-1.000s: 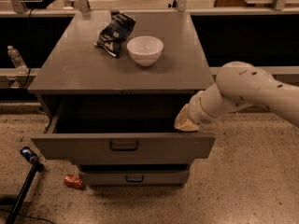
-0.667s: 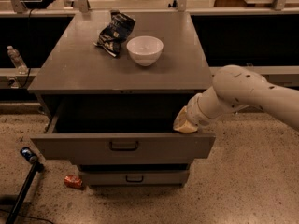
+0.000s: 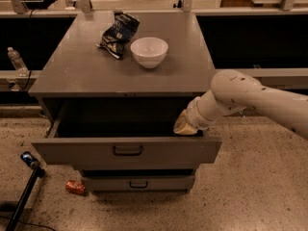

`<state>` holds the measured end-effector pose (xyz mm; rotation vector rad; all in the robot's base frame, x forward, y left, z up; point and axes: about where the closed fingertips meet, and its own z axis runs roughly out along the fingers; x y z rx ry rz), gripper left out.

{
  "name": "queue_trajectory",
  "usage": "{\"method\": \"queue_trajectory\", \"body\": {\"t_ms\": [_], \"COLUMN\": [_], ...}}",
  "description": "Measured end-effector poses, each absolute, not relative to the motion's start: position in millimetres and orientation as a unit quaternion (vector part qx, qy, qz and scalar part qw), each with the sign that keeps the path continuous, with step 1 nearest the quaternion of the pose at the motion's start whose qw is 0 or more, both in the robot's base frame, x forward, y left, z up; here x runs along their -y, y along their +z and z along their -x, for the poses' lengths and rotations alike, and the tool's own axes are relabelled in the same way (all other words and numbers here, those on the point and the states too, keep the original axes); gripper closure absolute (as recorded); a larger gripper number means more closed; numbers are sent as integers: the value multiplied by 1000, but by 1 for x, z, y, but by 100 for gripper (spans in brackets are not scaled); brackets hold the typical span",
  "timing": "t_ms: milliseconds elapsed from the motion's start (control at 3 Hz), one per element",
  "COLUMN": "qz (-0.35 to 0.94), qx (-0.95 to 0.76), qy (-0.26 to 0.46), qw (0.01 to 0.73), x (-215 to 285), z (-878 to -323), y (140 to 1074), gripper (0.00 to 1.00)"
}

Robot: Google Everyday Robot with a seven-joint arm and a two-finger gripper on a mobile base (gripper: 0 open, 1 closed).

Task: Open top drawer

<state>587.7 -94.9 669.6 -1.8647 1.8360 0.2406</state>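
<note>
So the top drawer (image 3: 72,151) is sitting open, sticking well out of the grey metal cabinet. It has a plain flat front panel, matte grey, with a small black bar handle (image 3: 127,150) dead centre. Behind the panel is a deep box with a dark interior, and the thin metal side wall shows on its left edge.

The pincer (image 3: 185,125) is at the right end of that drawer, tucked just behind the front panel and dipping into the opening. It looks like a tan, rubbery nub on a ribbed white wrist. Honestly I can't tell whether it's apart or together, or whether it has hold of anything. The arm (image 3: 250,97) is smooth, rounded white plastic with tiny dark specks, and it comes in from the drawer's right.

Above the drawer, the flat grey surface (image 3: 82,66) carries a round white bowl (image 3: 149,52), glossy and smooth. Touching the bowl or just beside it on the left is a crumpled dark blue snack bag (image 3: 118,34).

Under the drawer there's a narrower, shorter drawer front (image 3: 138,183) with the same kind of handle.

Below the drawer's left corner, a small red can (image 3: 75,187) lies on its side on the speckled stone floor (image 3: 250,191). Further left of the drawer is a black pole with a blue tip (image 3: 29,159). Up and to the left, a clear plastic bottle (image 3: 17,61) stands on a ledge.
</note>
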Motion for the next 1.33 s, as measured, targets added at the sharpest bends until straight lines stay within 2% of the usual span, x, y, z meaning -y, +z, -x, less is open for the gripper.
{"method": "queue_trajectory", "body": {"t_ms": [667,1333], "qz": [698,675], "qx": [-663,-689], "qy": [107,153], "qw": [249,214], "x": [81,83], "z": [-582,-511], "y": [658,658], "gripper": [100,100]}}
